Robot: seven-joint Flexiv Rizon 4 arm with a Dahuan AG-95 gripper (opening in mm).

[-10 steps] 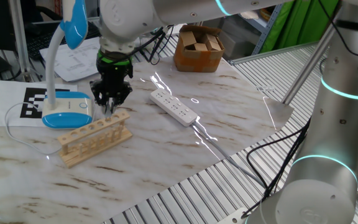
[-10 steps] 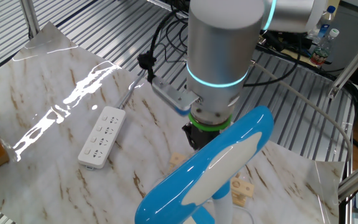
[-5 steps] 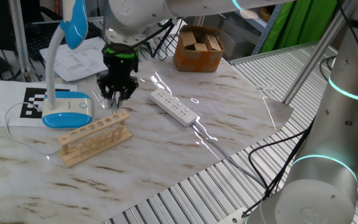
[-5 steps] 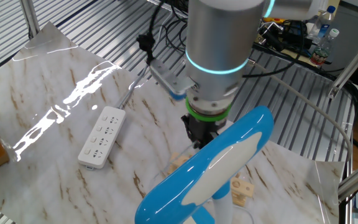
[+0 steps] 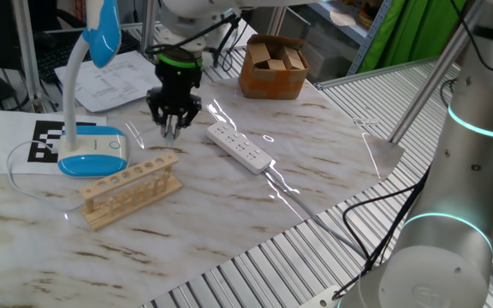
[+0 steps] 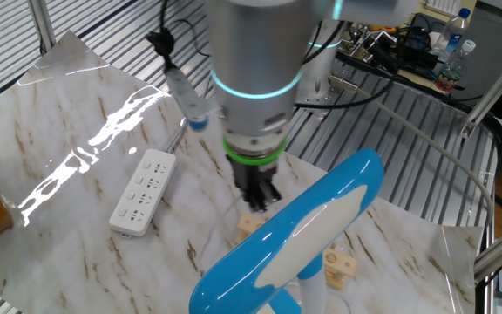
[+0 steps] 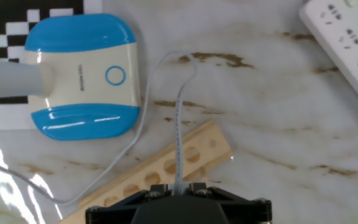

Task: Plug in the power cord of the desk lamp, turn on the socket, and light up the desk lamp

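Observation:
My gripper [image 5: 171, 130] hangs above the table between the desk lamp's base [image 5: 92, 154] and the socket [image 5: 240, 146], a long white power strip. In the hand view the gripper [image 7: 179, 186] is shut on the thin white power cord [image 7: 179, 118], which runs out from between the jaws, loops and passes the lamp base [image 7: 82, 74]. The plug itself is hidden in the jaws. The socket's end shows at the top right [image 7: 347, 37]. The lamp's blue head [image 6: 295, 235] fills the foreground of the other fixed view, just below the gripper [image 6: 258, 202].
A wooden test-tube rack [image 5: 131, 190] lies in front of the lamp base, right under the hand [image 7: 166, 168]. A cardboard box [image 5: 272, 64] stands at the back. The strip's thick cable [image 5: 302, 205] runs off the table's right front. A tag sheet [image 5: 45, 141] lies under the lamp.
The gripper has lifted and moved from over the rack toward the power strip, carrying the cord with it. Lamp, rack and strip have not moved.

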